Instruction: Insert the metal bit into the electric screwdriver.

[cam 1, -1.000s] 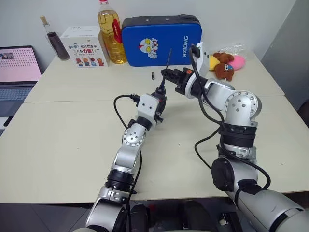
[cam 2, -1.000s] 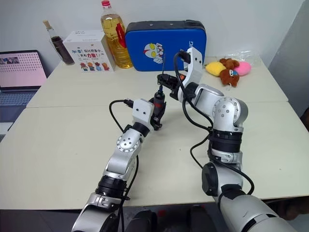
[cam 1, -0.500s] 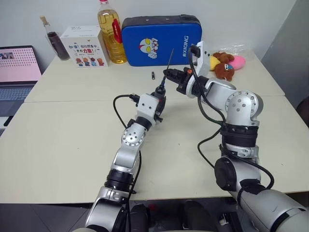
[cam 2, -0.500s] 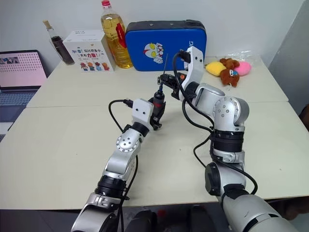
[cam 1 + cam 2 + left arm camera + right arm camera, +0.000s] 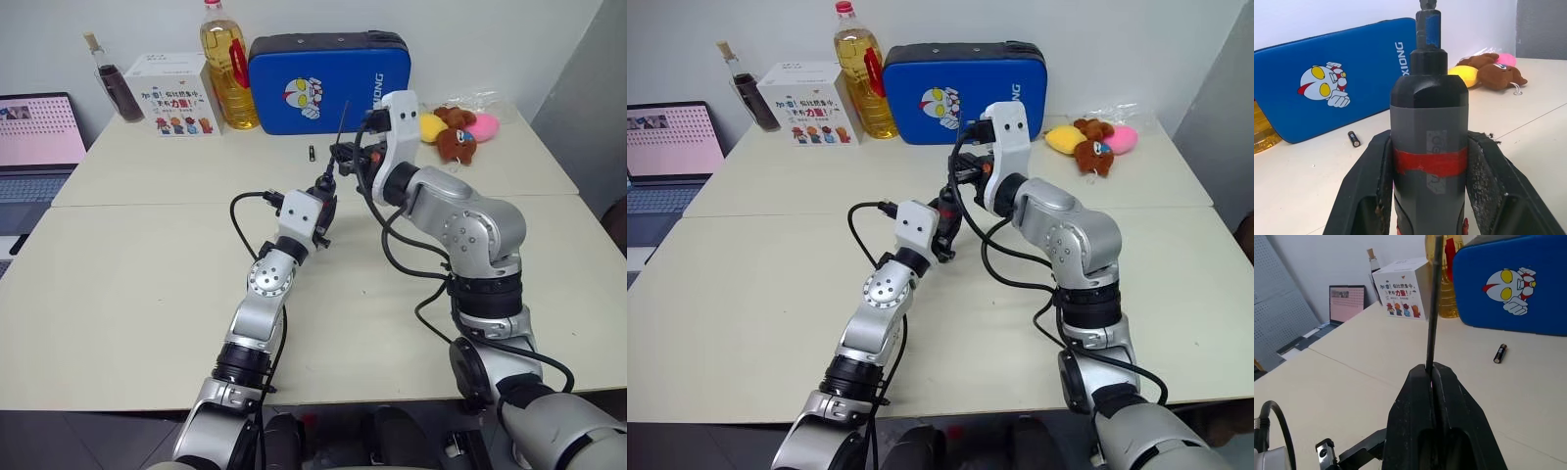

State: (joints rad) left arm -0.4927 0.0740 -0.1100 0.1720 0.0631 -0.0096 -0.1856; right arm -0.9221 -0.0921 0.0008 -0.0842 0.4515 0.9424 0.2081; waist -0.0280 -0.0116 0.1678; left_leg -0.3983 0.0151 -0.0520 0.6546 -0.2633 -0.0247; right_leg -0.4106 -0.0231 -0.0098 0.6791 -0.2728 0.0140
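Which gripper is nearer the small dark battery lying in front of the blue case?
Left. The right gripper, shut on the thin metal bit, is held high above the table. The left gripper, clamping the black red-banded screwdriver, sits lower.

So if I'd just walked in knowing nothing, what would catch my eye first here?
Probably the two metal arms meeting over the middle of the pale table: the left gripper is shut on a black electric screwdriver with a red band, and the right gripper pinches a thin metal bit just above it. Behind them, a bright blue case with a cartoon hero stands at the back of the table.
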